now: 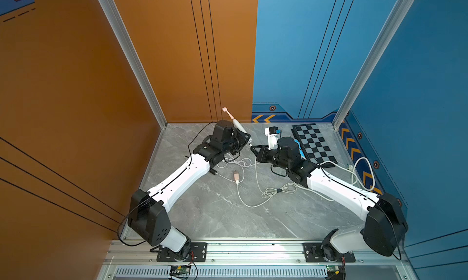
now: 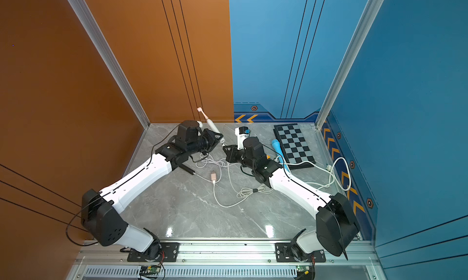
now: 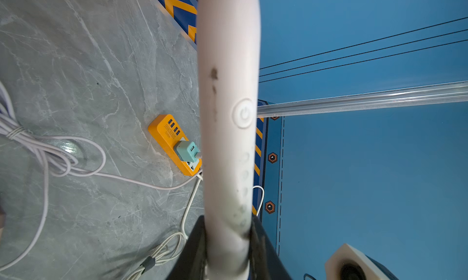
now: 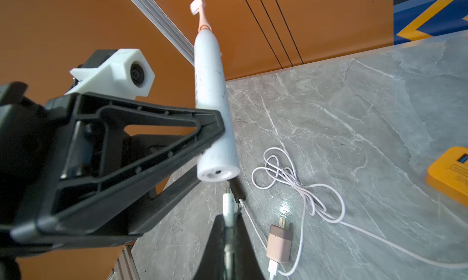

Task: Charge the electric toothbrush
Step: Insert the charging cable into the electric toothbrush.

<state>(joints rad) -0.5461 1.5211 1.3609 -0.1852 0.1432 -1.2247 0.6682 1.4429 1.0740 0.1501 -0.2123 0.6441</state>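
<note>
Left gripper [image 3: 228, 243] clamps toothbrush [image 4: 212, 101], head at 11 o'clock, base exposed; right gripper [image 4: 229, 225] pinches charging plug [image 4: 227, 202], likely aiming for its socket.

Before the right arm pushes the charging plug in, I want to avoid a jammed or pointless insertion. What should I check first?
1. Hold of left tool on toothbrush: ok, clamped low on the handle, brush end up.
2. Hold of right tool on charging plug: ok, pinched, tip toward the handle's base.
3. Plug lined up with base port: cannot tell; it sits close beneath, not inserted.
4. Power feed, pink adapter in orange power strip: not ok; the adapter lies loose on the table, prongs bare.
</note>
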